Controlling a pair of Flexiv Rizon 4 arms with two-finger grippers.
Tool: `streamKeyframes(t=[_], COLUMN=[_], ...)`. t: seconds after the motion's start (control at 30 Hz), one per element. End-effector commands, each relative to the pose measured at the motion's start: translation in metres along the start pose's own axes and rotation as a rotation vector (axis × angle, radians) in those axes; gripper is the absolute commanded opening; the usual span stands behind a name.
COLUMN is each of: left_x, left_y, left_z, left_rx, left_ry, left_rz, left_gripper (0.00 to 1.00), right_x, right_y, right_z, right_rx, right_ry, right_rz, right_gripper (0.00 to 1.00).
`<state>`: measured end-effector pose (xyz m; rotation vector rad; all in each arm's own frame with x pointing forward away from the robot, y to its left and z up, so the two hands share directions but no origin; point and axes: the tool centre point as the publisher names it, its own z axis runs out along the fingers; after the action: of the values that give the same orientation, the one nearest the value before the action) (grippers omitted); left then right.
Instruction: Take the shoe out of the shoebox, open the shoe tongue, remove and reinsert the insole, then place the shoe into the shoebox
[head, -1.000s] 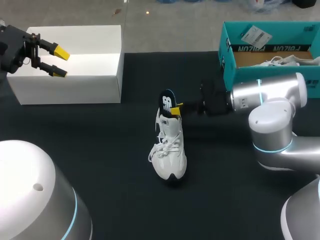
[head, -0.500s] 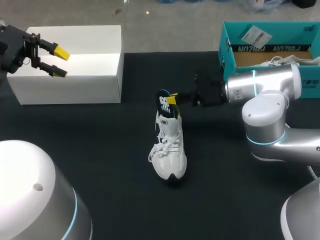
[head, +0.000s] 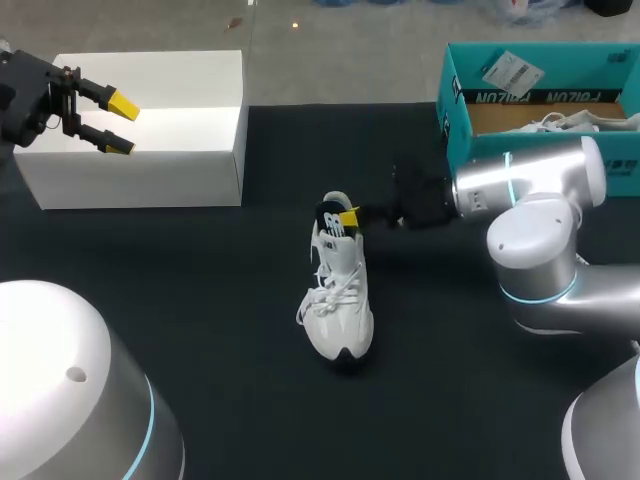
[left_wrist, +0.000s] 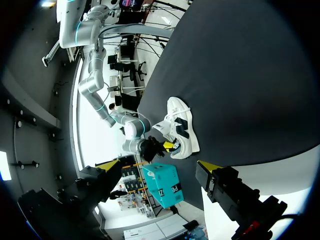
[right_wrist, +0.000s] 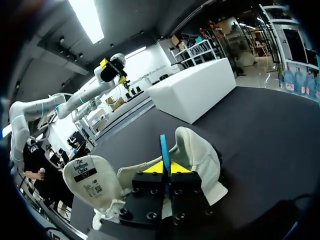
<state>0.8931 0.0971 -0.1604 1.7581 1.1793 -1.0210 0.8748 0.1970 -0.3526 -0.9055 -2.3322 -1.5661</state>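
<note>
Head view: shoe (head: 340, 300) at desk (head: 200, 300) centre, toe at 6 o'clock. Right claw (head: 349, 216) pinches insole (head: 331, 218) upright at heel; feed it down toe-ward, flat, no buckling. Left claw (head: 112, 123) spread, at 10 o'clock.

Looks like a robotics lab: silver right arm (head: 530, 190) and left arm (right_wrist: 80, 95) stationed at a black table (head: 200, 300) with a white block (head: 150, 110).

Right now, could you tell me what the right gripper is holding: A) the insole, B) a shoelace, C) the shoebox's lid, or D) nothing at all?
A: in the right wrist view, the right gripper has its yellow tips pinching the thin blue-edged insole from both sides, at the white shoe opening.
</note>
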Motion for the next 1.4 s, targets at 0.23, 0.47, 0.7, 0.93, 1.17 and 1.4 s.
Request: streamKeyframes(t=[0.23,0.47,0.7,0.93,1.17,1.4], left_x=[0.0,0.0,0.0,0.0,0.0,0.0], left_y=[0.0,0.0,0.0,0.0,0.0,0.0], left_z=[0.0,0.0,0.0,0.0,0.0,0.0], left_rx=[0.001,0.001,0.001,0.001,0.001,0.001], left_ry=[0.003,0.003,0.003,0.003,0.003,0.003], left_rz=[0.001,0.001,0.001,0.001,0.001,0.001], left_gripper=[1.0,1.0,1.0,1.0,1.0,1.0], right_x=[0.017,0.016,0.008,0.008,0.011,0.013], right_y=[-0.022,0.0,0.011,0.012,0.003,-0.005], right_z=[-0.002,0.0,0.004,0.006,0.011,0.014], right_rx=[0.017,-0.015,-0.019,-0.011,0.021,0.062], right_ry=[0.02,0.011,0.008,-0.011,-0.024,-0.015], right_rz=[0.02,-0.026,-0.054,-0.065,-0.084,-0.097], right_gripper=[0.11,1.0,0.71,0.0,0.0,0.0])
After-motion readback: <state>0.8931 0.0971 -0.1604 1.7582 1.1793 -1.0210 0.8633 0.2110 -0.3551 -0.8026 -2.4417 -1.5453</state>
